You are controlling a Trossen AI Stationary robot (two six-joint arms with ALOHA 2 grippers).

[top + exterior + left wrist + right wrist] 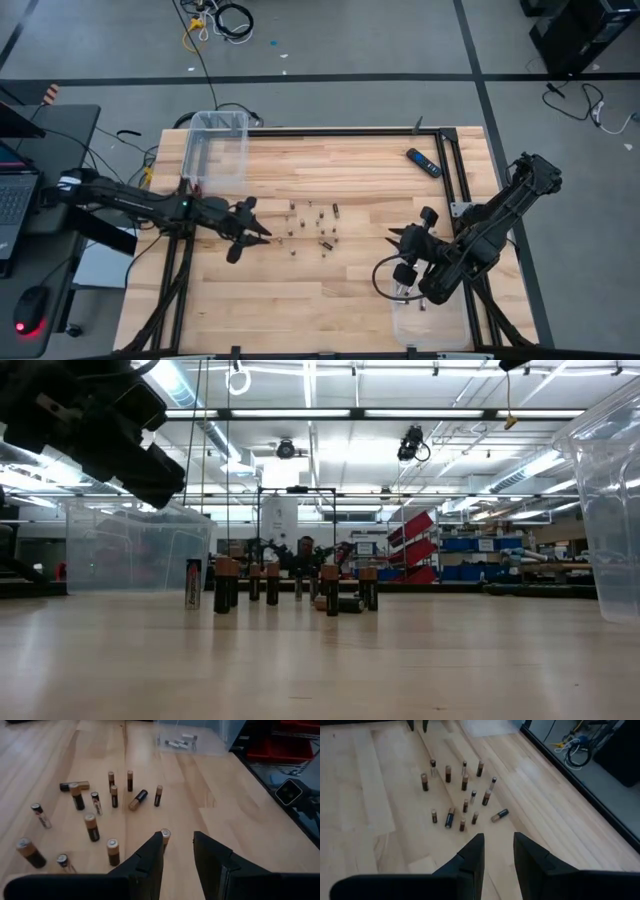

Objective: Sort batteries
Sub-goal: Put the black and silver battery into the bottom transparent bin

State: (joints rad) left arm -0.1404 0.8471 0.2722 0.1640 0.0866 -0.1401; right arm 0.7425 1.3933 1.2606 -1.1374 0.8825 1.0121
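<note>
Mid-table, the batteries [312, 228] sit in a loose cluster, most standing upright and a couple lying flat, with a few more already in the bin [200, 742] seen from the left wrist. Left gripper [262, 232] reaches in well above the table from the left, fingers [150, 857] parted a little around nothing, tips just beside the cluster's edge. Right gripper [393, 238] hangs back on the right, arm folded, fingers [472, 855] also narrowly apart and empty, pointed toward the cluster.

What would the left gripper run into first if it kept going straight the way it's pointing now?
Most likely the upright battery standing just beyond the left gripper, close to its fingertip line. The rest of the batteries stand farther on. Depth is hard to judge, so it might pass narrowly beside it.
</note>
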